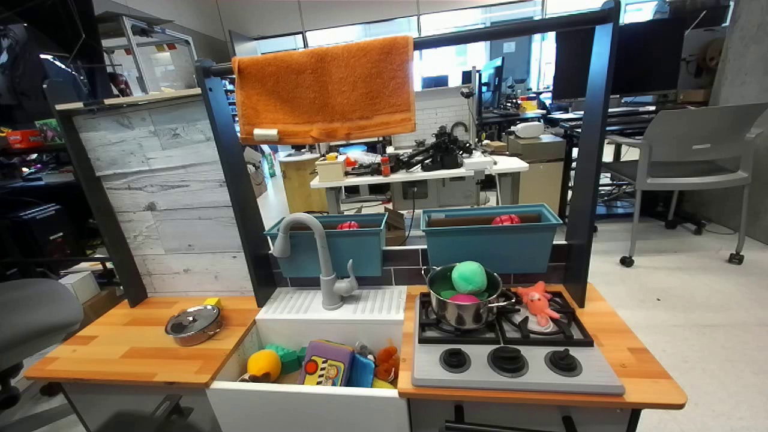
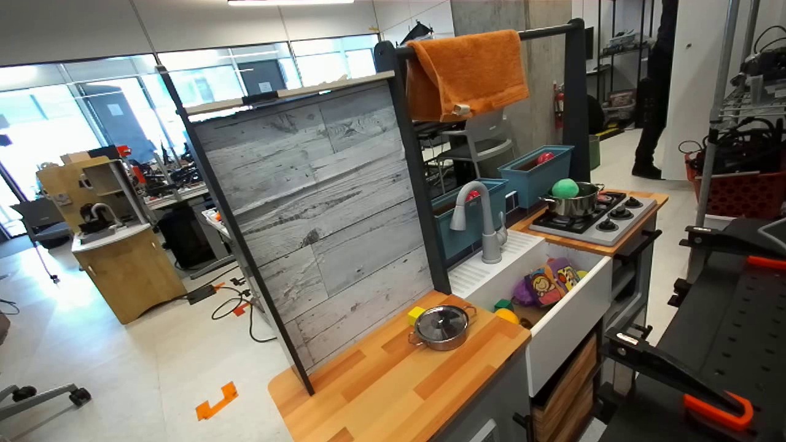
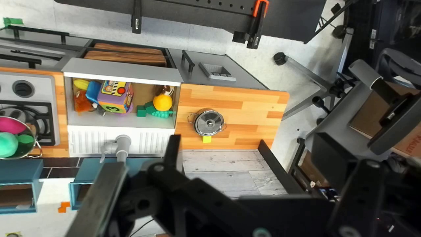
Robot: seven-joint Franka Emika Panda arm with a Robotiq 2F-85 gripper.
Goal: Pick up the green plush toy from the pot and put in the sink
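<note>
While the gripper [image 3: 249, 144] stood wide, its two fingers [image 3: 173, 149] well apart, the green toy [image 3: 8, 144] sat in the pot [image 1: 463, 315], farthest to the gripper's left in the wrist view and well apart from it; both exterior views showed it rising above the rim. With it lay a pink toy [image 3: 11, 125] and a flat green piece [image 3: 25, 139]; whether that piece belonged to the toy could not be told. The pot stood on the stove [image 3: 42, 87]. Nearer on the gripper's left came the sink [image 3: 122, 69], holding, from left to right, a long yellow toy [image 3: 81, 84], an orange plush [image 3: 83, 102], a blue toy [image 3: 93, 91], a purple cube [image 3: 113, 98], green blocks [image 3: 150, 108] and a round yellow toy [image 3: 162, 102]. Left of the nearer finger showed the faucet [image 3: 123, 144]. Ahead of the gap between the fingers, a lidded pan [image 3: 209, 122] stood on the counter [image 3: 250, 108], a yellow block [image 3: 206, 139] just beside it. The grey panel [image 3: 223, 174] filled part of that gap. Beyond the counter, ahead of the finger on the right, showed a chair base [image 3: 306, 73].
</note>
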